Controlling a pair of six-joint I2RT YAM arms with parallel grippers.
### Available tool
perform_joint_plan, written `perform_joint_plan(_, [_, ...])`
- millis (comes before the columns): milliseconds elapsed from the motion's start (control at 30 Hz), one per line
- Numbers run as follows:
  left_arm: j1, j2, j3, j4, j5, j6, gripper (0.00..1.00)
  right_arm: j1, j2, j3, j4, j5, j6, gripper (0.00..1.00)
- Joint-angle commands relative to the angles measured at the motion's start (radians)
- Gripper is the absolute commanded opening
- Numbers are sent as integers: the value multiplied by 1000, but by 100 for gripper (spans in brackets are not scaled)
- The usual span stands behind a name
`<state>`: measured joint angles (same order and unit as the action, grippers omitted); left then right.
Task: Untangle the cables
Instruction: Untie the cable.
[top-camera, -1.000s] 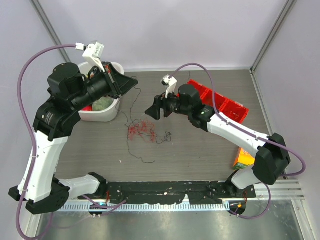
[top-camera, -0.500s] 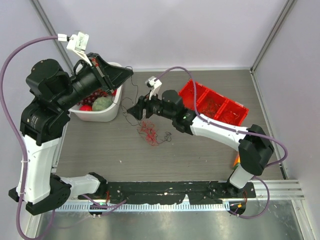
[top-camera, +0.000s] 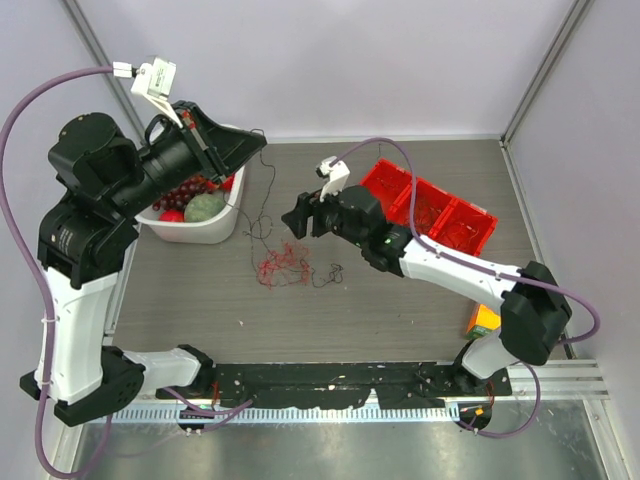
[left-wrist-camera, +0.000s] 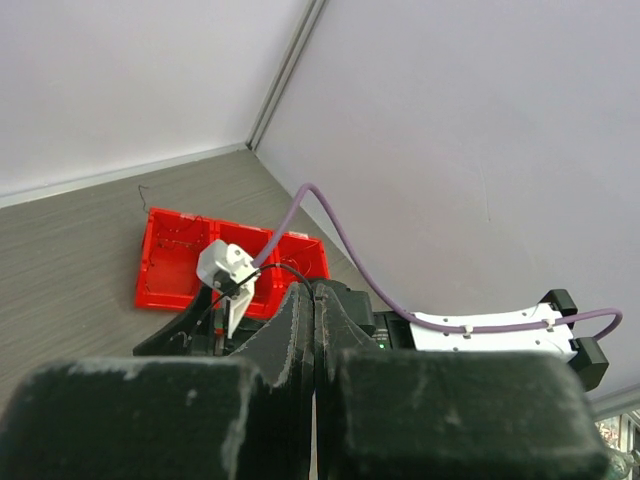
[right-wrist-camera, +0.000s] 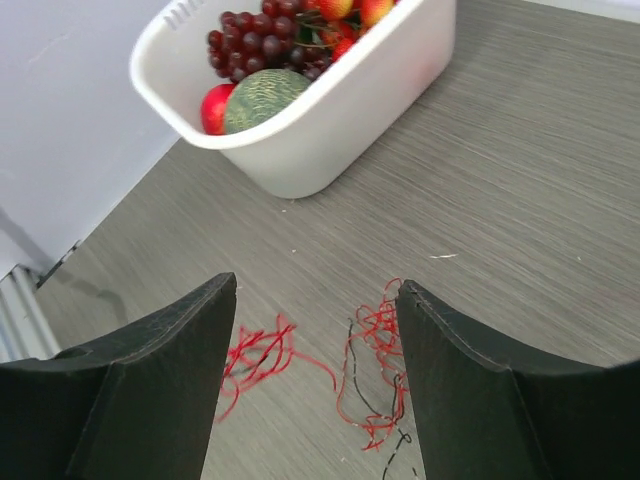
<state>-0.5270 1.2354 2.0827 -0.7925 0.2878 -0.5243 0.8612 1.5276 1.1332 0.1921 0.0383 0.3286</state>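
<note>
The cables (top-camera: 285, 266) lie on the table as a loose red tangle with a few dark strands. In the right wrist view they show as two red clumps (right-wrist-camera: 372, 365) between the fingers. My left gripper (top-camera: 260, 142) is raised over the tub's right rim and shut on a thin dark strand (top-camera: 271, 190) that hangs down to the tangle. In its own view the jaws (left-wrist-camera: 313, 288) are pressed together with the black strand at their tip. My right gripper (top-camera: 298, 218) is open and empty, just above and right of the tangle, jaws (right-wrist-camera: 315, 285) wide apart.
A white tub (top-camera: 205, 230) of grapes, a melon and other fruit stands at the back left, also in the right wrist view (right-wrist-camera: 330, 120). A red compartment tray (top-camera: 440, 210) sits at the back right. An orange-green box (top-camera: 485, 318) lies by the right arm's base.
My left gripper rose and drew back left with the dark strand. My right gripper reached left over the tangle, then pulled back right and stayed open. The tangle shifted slightly.
</note>
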Motion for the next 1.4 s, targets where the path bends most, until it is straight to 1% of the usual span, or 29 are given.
perform_joint_plan(0, [1, 3, 57, 4, 5, -10, 0, -2, -81, -29, 58, -113, -59, 70])
perform_joint_plan(100, [1, 6, 66, -11, 7, -3, 0, -1, -99, -46, 127, -224, -31, 70])
perform_joint_plan(167, [1, 9, 71, -20, 8, 4, 0, 2, -109, -52, 173, -256, -5, 70])
perform_joint_plan(333, [2, 13, 73, -14, 14, 1, 0, 13, -98, 0, 193, -261, 27, 71])
perform_joint_plan(433, [1, 22, 77, -1, 24, -8, 0, 19, -43, 36, 182, -223, 17, 71])
perform_joint_plan(500, [1, 35, 106, 3, 24, -14, 0, 19, -4, 49, 190, -193, 9, 70])
perform_joint_plan(567, [2, 53, 158, -2, 21, -19, 0, 25, 38, 48, 201, -141, 10, 63])
perform_joint_plan(600, [1, 62, 187, -2, 21, -23, 0, 25, 64, 28, 225, -102, 13, 53])
perform_joint_plan(633, [1, 79, 230, -4, 19, -28, 0, 25, 80, 10, 239, -88, 16, 49])
perform_joint_plan(667, [2, 96, 276, -7, 13, -29, 0, 25, 103, -25, 275, -60, 18, 38])
perform_joint_plan(733, [1, 128, 383, -8, -31, -31, 0, 24, 138, -102, 334, -41, 32, 33])
perform_joint_plan(767, [1, 133, 416, 1, -54, -26, 0, 24, 152, -142, 357, 3, 41, 33])
perform_joint_plan(833, [2, 124, 436, 47, -111, -23, 0, 22, 201, -191, 397, 24, 56, 33])
perform_joint_plan(933, [1, 98, 419, 101, -171, -19, 0, 21, 243, -231, 431, 55, 69, 33])
perform_joint_plan(1033, [1, 85, 399, 99, -202, -8, 0, 15, 267, -247, 429, 67, 81, 34])
perform_joint_plan(1100, [1, 67, 355, 96, -216, -2, 0, 12, 253, -243, 402, 80, 75, 37])
perform_joint_plan(1133, [1, 58, 324, 101, -222, -2, 0, 12, 241, -239, 370, 86, 72, 38])
perform_joint_plan(1167, [1, 44, 292, 101, -231, 3, 0, 3, 224, -219, 334, 95, 70, 42])
perform_joint_plan(1233, [2, 24, 232, 99, -243, 6, 0, -10, 180, -175, 168, 104, 70, 46])
perform_joint_plan(1267, [1, 13, 205, 99, -243, 7, 0, -13, 158, -170, 126, 113, 70, 49])
perform_joint_plan(1333, [1, -2, 150, 85, -240, 7, 0, -19, 80, -164, 26, 109, 55, 57])
perform_joint_plan(1367, [2, -8, 126, 76, -239, 4, 0, -25, 27, -150, -65, 110, 50, 59])
